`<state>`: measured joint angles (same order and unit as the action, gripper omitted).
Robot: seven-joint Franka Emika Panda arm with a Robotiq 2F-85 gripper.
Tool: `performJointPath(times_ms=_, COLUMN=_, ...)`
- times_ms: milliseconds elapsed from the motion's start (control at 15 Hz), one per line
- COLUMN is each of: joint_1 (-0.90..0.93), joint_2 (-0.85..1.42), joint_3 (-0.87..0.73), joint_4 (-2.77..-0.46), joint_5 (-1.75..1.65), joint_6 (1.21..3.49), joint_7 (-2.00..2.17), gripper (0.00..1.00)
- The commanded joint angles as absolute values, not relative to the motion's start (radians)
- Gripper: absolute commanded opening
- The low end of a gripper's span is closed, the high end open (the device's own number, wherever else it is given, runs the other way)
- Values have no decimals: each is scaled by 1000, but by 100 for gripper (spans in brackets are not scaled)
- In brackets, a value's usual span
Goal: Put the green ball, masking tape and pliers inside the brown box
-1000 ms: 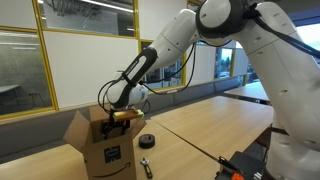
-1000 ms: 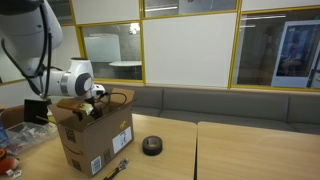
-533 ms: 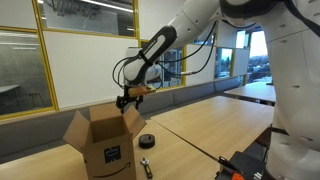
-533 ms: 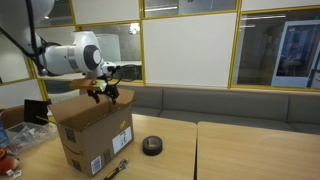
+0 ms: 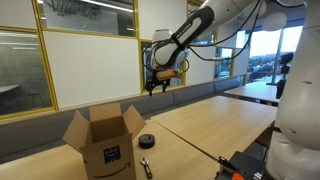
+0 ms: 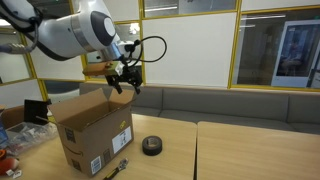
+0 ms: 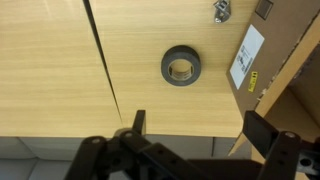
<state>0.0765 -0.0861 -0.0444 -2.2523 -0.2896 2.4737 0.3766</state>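
Observation:
The brown box [image 5: 105, 145] stands open on the wooden table and shows in both exterior views [image 6: 92, 138]; its labelled side is at the right of the wrist view [image 7: 290, 50]. The dark masking tape [image 5: 146, 141] lies flat beside the box, as also seen in an exterior view [image 6: 152, 146] and the wrist view [image 7: 181, 66]. The pliers lie on the table in front of the box [image 6: 117, 168], at the top edge of the wrist view [image 7: 221, 10]. My gripper [image 5: 158, 86] [image 6: 122, 86] [image 7: 200, 128] hangs open and empty high above the table, above the tape. The green ball is out of view.
The table is made of two tops with a seam [image 7: 105, 60] between them. A grey bench [image 6: 230, 102] and glass walls run behind it. Black and red gear [image 5: 243, 165] sits near one table corner, and clutter [image 6: 12, 150] lies beside the box.
My gripper rose out of the box's mouth and moved sideways and upward, away from the box and over the tape's side. The box, tape and pliers have not moved.

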Motion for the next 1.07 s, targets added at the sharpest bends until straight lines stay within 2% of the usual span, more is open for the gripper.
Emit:
performJointPath(times_ms=0, joint_1=-3, joint_2=-149, joint_3=-38, joint_4=-2351, joint_5=-292, joint_6=2480, joint_7=380, gripper=100)
performJointPath(times_ms=467, joint_1=-73, joint_2=23, joint_3=-61, joint_4=-2371, joint_5=-225, joint_6=2514, joint_7=336, gripper=100)
performJointPath(times_ms=1000, joint_1=-48, joint_2=334, joint_3=-75, joint_4=-2226, joint_5=-170, joint_6=2676, joint_7=320, gripper=100)
